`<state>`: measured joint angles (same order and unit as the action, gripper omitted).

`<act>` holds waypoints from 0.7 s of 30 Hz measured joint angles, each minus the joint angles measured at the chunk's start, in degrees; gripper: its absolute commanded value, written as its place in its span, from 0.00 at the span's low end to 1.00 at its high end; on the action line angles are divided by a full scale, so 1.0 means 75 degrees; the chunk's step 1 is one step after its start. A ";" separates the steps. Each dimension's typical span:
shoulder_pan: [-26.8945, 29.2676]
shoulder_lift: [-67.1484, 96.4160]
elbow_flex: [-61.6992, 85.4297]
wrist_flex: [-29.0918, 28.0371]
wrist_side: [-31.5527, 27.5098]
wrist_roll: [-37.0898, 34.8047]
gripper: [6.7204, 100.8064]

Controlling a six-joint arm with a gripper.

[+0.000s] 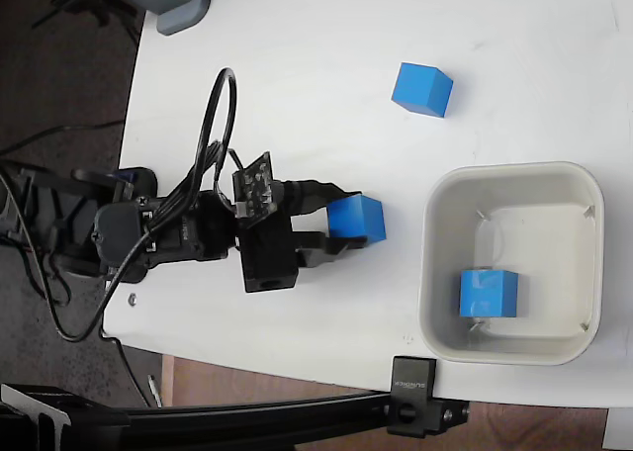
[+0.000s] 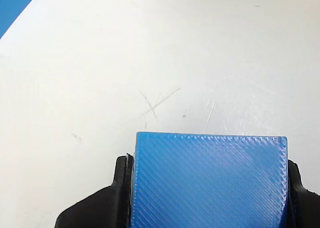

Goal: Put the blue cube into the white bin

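White tabletop, dark floor showing at left of fixed view. Blue cube sitting between fingers of hand, left of white bin, apart from rim. Hand pinching cube on opposite flat faces; wrist view showing fingers hugging both sides. Looking light, rigid, matte, likely non-slippery; side-face grip suiting it. Counting three cubes: one gripped, another cube lying inside bin, spare cube resting on tabletop above. One bin.
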<state>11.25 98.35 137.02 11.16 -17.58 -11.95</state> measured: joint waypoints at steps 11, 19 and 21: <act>0.0152 0.0305 -0.1758 0.0820 -0.0176 0.0047 0.45; 0.0398 -0.1465 -0.4512 0.0891 -0.0316 0.0281 0.46; 0.0410 -0.1840 -0.4863 0.0633 -0.0316 0.0410 0.47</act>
<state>14.33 84.55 100.55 15.91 -19.95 -8.88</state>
